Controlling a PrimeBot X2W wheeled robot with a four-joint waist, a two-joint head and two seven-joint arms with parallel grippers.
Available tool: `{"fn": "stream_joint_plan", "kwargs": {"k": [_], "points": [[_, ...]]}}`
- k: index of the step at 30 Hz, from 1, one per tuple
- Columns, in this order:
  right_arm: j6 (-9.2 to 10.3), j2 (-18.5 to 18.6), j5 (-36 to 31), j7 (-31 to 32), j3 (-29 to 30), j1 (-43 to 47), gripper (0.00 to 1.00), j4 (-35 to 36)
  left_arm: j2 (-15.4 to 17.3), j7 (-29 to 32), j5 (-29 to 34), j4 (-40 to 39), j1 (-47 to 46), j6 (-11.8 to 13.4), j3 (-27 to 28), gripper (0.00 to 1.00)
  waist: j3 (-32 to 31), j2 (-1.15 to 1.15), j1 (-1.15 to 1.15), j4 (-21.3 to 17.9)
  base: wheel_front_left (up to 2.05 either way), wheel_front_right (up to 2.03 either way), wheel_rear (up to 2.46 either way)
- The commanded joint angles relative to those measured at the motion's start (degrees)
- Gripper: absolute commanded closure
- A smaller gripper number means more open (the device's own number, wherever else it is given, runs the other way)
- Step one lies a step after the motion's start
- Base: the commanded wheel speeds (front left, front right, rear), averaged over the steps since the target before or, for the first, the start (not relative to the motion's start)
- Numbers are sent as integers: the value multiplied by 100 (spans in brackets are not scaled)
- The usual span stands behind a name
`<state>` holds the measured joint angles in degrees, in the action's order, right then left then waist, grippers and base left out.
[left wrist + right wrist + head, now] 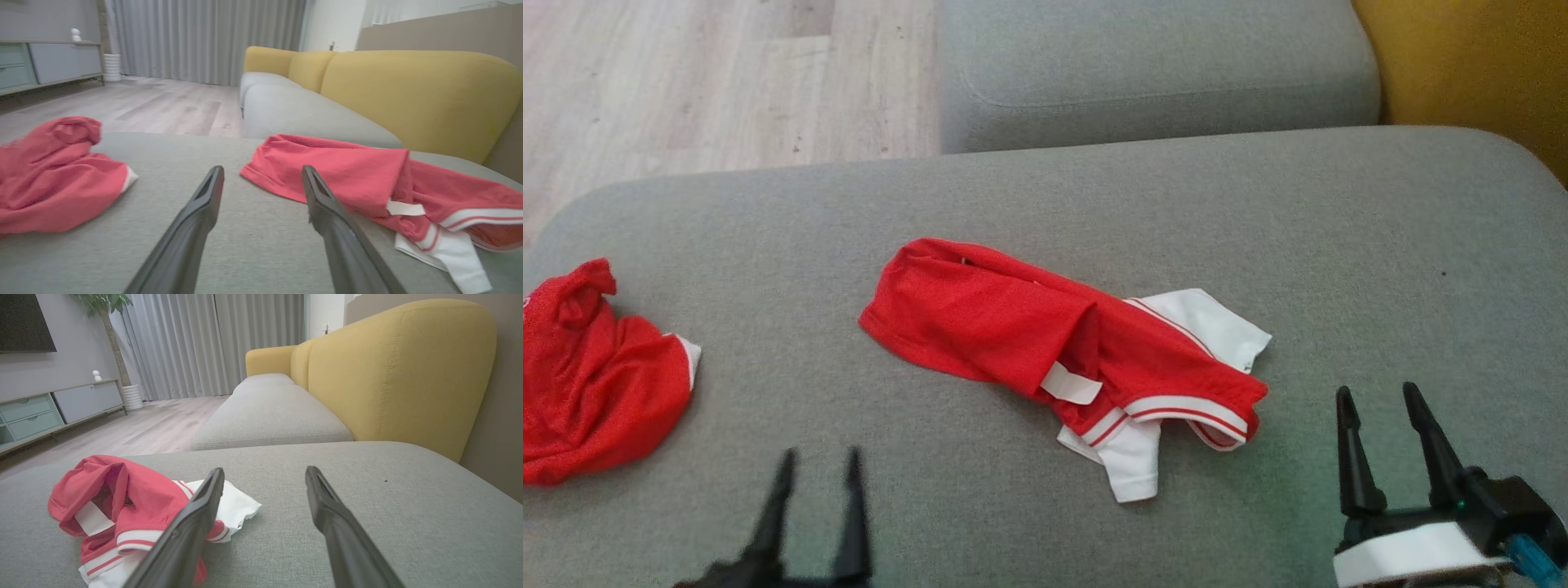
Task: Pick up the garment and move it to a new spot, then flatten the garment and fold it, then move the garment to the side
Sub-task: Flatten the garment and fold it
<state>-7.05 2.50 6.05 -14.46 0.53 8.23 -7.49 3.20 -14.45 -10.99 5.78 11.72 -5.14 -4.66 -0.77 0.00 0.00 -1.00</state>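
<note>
You are seeing the red-and-white jersey (1045, 343) lying crumpled midway across the grey seat cushion (1298, 212). Your left gripper (820, 457) and right gripper (1377, 392) are hovering over the cushion's near edge, fingers spread wide, gripping nothing. Another red garment (596, 376) is lying at the cushion's left end.

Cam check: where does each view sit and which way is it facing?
Head: on the head, looking forward and down at the cushion, shirt mid-frame, second garment left; left gripper and right gripper at the bottom, open.
Left wrist: on that wrist, low over the cushion, facing along its fingers toward the curtain; shirt right, second garment left.
Right wrist: on its wrist, same heading; shirt lower left, partly behind one finger, yellow backrest right.
Shared: all show the shirt; both wrists show curtain and backrest.
</note>
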Motion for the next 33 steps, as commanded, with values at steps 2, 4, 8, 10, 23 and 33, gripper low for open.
{"fn": "stream_joint_plan", "kwargs": {"k": [2, 4, 8, 10, 23, 33], "points": [[-44, 38, 4, -54, -242, -360, 0, 231, -32, -54, 79, 66, -611, -43, -252, 0, 97, 0, 0, -160, 0, 0, 0], [-44, 38, 8, -54, -333, -429, 0, 275, -32, -54, 82, 398, -903, -25, -571, 0, 183, 0, 0, -286, 0, 0, 0], [-44, 38, 43, -54, -506, -593, 0, 370, -32, 22, -25, 1203, -1653, 88, -1178, 0, 397, 0, 0, -575, 0, 0, 0], [-44, 38, 61, -54, -555, -646, 0, 397, -32, 57, -122, 1570, -1996, 185, -1428, 0, 466, 0, 0, -721, 0, 0, 0], [-44, 38, 150, -54, -557, -717, 0, 452, -32, 16, -507, 3224, -2970, 1159, -2021, 0, 620, 0, 0, -1357, 0, 0, 0], [-44, 38, 199, -54, -526, -692, 0, 438, -32, -42, -793, 3724, -3333, 1060, -2063, 100, 591, 0, 0, -1215, 0, 0, 0]]}}
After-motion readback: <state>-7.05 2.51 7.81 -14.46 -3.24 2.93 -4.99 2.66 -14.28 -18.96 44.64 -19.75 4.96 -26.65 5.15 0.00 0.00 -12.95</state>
